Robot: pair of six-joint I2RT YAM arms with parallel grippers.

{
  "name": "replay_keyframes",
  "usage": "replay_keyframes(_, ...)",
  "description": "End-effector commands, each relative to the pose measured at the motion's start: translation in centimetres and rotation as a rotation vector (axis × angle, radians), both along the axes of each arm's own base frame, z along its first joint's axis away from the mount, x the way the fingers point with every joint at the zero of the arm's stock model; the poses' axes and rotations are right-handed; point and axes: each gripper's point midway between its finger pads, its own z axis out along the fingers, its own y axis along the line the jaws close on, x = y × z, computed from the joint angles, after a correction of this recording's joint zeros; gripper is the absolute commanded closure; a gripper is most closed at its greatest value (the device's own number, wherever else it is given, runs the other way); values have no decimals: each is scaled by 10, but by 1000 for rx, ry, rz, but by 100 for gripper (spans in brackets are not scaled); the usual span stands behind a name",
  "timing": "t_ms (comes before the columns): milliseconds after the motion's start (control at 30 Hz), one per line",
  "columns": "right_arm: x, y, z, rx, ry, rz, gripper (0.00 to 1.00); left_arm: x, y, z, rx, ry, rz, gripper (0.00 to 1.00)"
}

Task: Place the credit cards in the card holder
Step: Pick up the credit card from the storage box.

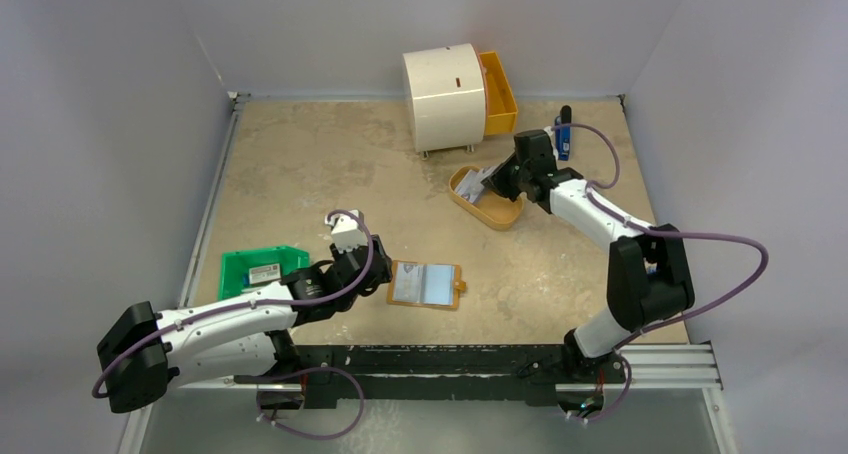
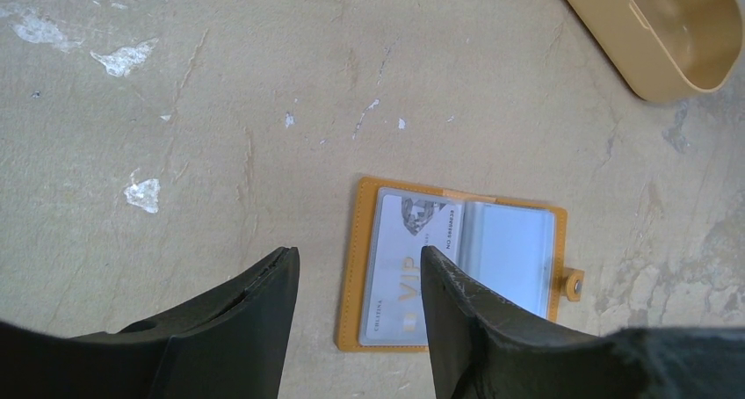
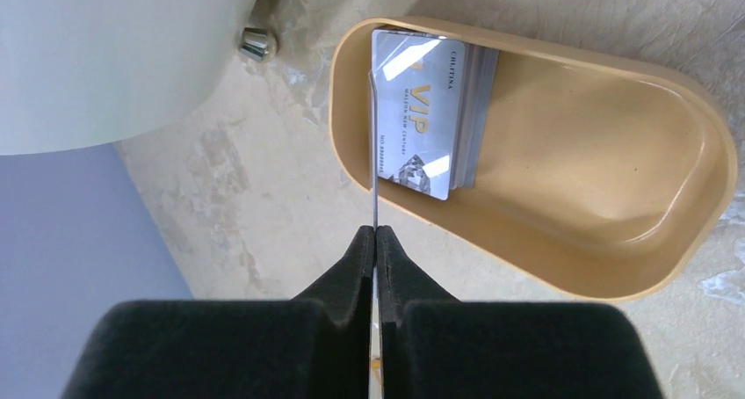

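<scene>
Card holder (image 2: 457,267) lies open and flat on the desk (image 1: 300,174), near the front edge, between the two arm bases. Its left clear sleeve already has a VIP card (image 2: 406,280) in it. The right sleeve looks pale; I cannot tell what it holds.

Left fingers (image 2: 356,258) are spread apart and grip nothing. They hang over the holder's left edge.

Right fingers (image 3: 376,236) are pressed together on one credit card (image 3: 372,126), seen edge-on as a thin line. It stands upright over the end of the tan tray (image 3: 615,241). The stacked cards (image 3: 439,100) lean against that end wall, just beside the pinched one.

The tray sits well apart from the holder, beside the white round cabinet (image 1: 443,99). A green bin (image 1: 235,269) sits by the left arm.
</scene>
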Motion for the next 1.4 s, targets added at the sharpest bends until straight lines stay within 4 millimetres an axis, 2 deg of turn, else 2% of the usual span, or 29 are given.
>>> replay_keyframes(0, 7, -1, 32, 55, -34, -65, 100, 9, -7, 26, -55, -50, 22, 48)
replay_keyframes(133, 2, 2, 46, 93, -47, -63, 100, 9, -5, 27, -55, -52, 25, 48)
replay_keyframes(333, -14, 7, 80, 173, -113, -30, 100, 8, -4, 29, -62, -55, 31, 49)
replay_keyframes(600, -24, 9, 91, 211, -154, 11, 100, 8, -5, 30, -72, -57, 31, 49)
replay_keyframes(800, -44, 16, 104, 224, -206, 112, 100, 10, -1, 48, -92, -92, 48, 49)
replay_keyframes(933, -68, 31, 125, 273, -285, 277, 100, 13, 0, 67, -129, -124, 62, 49)
replay_keyframes(1067, -105, 46, 150, 338, -417, 483, 100, 14, -1, 98, -221, -176, 66, 47)
replay_keyframes(1267, -156, 53, 185, 388, -582, 694, 100, 13, -15, 166, -481, -311, 15, 38)
replay_keyframes(1367, -179, 54, 195, 410, -639, 782, 100, 11, -25, 193, -573, -361, -29, 30)
